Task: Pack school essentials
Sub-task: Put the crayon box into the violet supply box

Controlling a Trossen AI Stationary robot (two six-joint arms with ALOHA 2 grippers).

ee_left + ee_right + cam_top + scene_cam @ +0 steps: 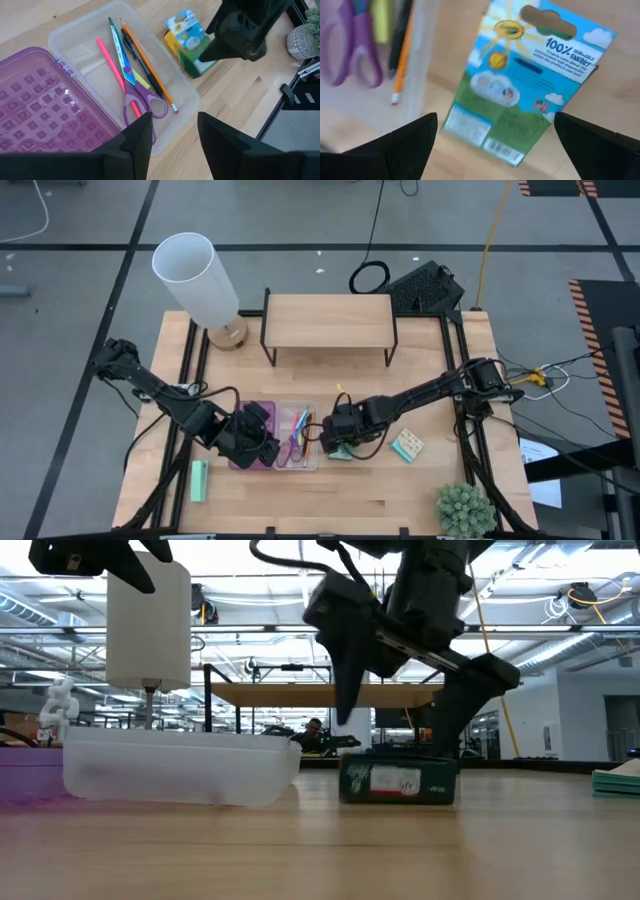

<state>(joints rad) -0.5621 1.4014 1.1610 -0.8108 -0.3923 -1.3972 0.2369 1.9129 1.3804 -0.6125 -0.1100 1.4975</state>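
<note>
- Nearest the tabletop's front edge, the left gripper (268, 448), fingers parted and empty, hovers over the purple studded case (35, 107).
- Orange and pink pencils (112, 65), purple-blue scissors (142, 97) lie in its clear plastic half (187, 95).
- Beyond, the right gripper (338, 448) straddles the green-blue cardboard packet (520, 85), spread, not gripping.

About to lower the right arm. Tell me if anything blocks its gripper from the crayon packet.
Nothing visible does. The right gripper hangs directly over the green-blue packet, fingers spread to either side with only the packet between. The clear case half lies beside the packet, not over it.
</note>
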